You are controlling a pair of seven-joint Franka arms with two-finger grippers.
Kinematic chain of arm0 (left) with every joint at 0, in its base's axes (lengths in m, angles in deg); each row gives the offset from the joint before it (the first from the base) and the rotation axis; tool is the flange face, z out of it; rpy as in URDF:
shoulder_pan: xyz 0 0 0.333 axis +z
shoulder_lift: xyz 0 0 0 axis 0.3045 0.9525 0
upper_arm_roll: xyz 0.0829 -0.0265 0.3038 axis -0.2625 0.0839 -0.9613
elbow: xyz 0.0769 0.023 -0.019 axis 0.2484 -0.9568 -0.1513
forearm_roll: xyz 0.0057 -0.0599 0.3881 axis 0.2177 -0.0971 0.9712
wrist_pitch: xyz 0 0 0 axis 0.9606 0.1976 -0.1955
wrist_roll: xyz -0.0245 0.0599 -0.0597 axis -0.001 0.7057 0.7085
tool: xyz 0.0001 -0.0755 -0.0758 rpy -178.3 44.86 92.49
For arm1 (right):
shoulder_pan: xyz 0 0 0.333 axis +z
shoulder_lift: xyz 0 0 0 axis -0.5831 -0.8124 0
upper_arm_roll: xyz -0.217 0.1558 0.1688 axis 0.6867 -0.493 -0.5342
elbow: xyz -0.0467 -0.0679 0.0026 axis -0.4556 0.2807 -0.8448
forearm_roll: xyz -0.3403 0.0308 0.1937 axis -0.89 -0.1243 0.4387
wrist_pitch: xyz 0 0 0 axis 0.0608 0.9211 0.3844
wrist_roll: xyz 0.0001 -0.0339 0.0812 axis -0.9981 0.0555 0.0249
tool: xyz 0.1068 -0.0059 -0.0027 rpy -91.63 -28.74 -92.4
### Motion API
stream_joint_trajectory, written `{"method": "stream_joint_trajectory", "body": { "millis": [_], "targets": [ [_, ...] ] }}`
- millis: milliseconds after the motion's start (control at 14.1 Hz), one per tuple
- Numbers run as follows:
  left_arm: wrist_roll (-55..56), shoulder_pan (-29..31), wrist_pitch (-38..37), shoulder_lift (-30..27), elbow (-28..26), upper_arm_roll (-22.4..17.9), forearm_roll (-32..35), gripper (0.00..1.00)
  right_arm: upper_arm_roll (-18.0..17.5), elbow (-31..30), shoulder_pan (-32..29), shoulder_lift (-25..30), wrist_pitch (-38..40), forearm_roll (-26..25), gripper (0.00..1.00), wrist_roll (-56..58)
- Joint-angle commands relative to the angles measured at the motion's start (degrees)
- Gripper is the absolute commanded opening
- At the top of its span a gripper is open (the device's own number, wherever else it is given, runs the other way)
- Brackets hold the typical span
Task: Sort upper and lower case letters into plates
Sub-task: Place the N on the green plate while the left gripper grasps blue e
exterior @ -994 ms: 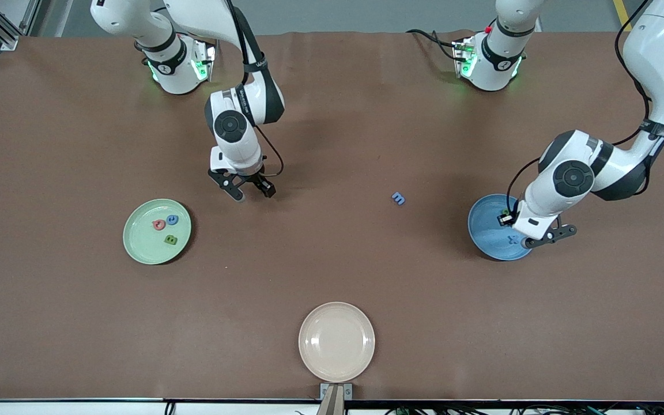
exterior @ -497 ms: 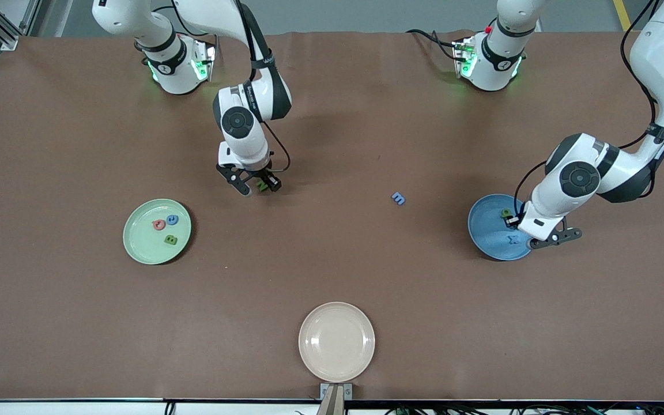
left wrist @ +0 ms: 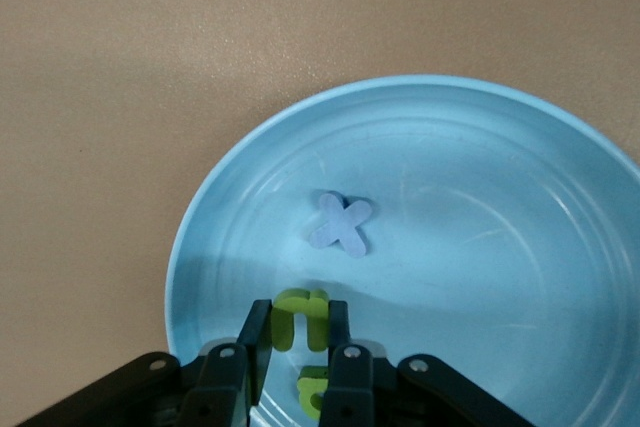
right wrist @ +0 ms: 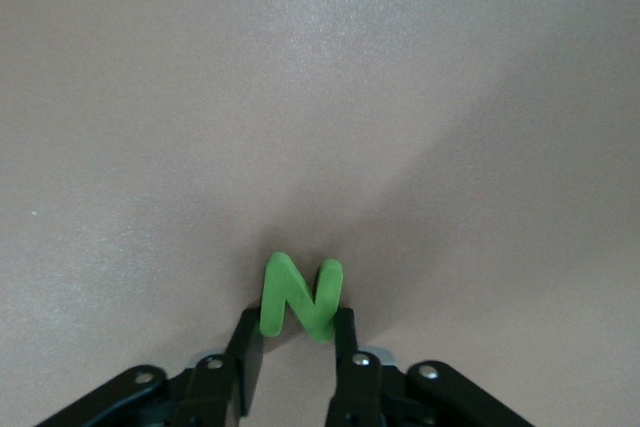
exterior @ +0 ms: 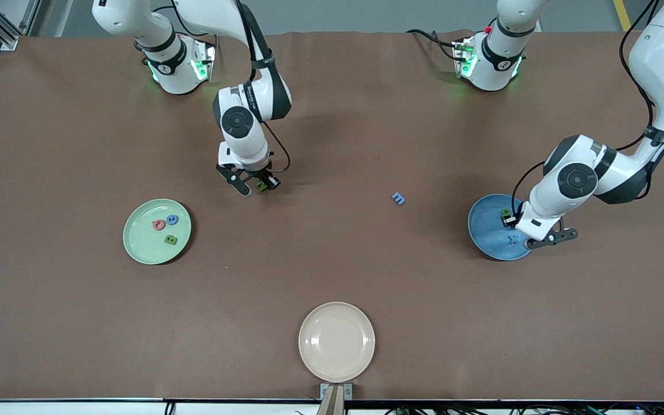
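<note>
Toward the right arm's end of the tabletop (exterior: 78,323), your mint green plate (exterior: 136,245) holds three letters: pink (exterior: 159,225), blue (exterior: 172,219), green (exterior: 170,240). At 3 o'clock the blue plate (exterior: 482,230) holds an x (left wrist: 340,224); the left hand (left wrist: 298,347) grips a green n (left wrist: 300,315) over it. The right hand (right wrist: 295,342) pinches a green N (right wrist: 298,297) over bare tabletop. A loose blue m (exterior: 399,198) lies between the plates; a cream plate (exterior: 336,341) sits at 6 o'clock.

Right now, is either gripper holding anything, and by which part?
The right gripper pinches a green N by its lower outer edges. The left gripper grips a yellow-green letter by its sides over the blue plate.
</note>
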Motion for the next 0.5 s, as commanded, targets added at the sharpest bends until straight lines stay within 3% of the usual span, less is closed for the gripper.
{"method": "stream_joint_trajectory", "body": {
  "millis": [0,71,213,426],
  "targets": [
    [-0.37,0.83,0.68,0.02,-0.23,0.47,1.52,0.63,0.54,-0.93,-0.23,-0.03,-0.15,1.15,0.0,1.22],
    [-0.11,0.83,0.59,-0.42,0.12,0.64,1.52,0.8,0.71,-0.84,-0.75,0.15,0.29,1.15,0.0,2.79],
    [0.24,0.83,0.15,-0.51,0.65,2.3,1.18,1.0,1.07,-0.84,-1.81,0.67,0.38,1.15,0.0,5.43],
    [1.12,0.22,-3.61,-0.42,2.58,6.69,-0.31,1.0,5.0,0.12,-1.81,1.29,3.53,1.06,0.0,10.95]
  ]
}}
